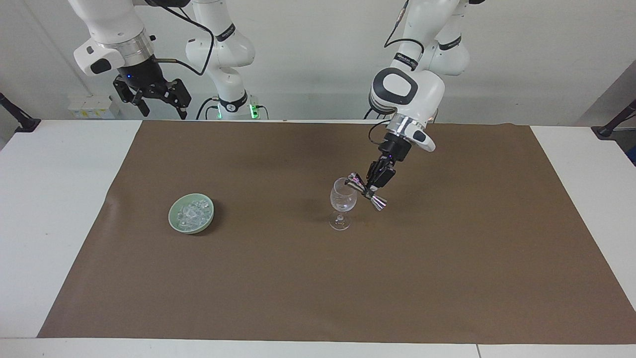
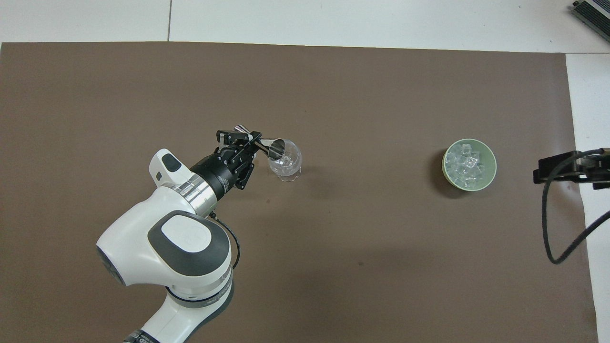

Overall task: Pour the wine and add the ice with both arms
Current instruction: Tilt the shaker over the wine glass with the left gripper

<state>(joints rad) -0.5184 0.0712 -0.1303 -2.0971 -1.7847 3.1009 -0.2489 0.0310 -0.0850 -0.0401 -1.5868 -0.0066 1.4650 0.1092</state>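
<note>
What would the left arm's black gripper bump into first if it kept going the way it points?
Probably the brown mat beside the clear wine glass. The left gripper, shut on a tilted silver hourglass-shaped measuring cup, points slantwise downward; depth is uncertain.

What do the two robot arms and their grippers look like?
Both arms are glossy white with rounded joints, silver wrist rings and black two-finger linkage grippers. The left arm has a dark grey oval cap and black lettered bands; the right arm trails a black cable. Green lights glow at the bases.
</note>
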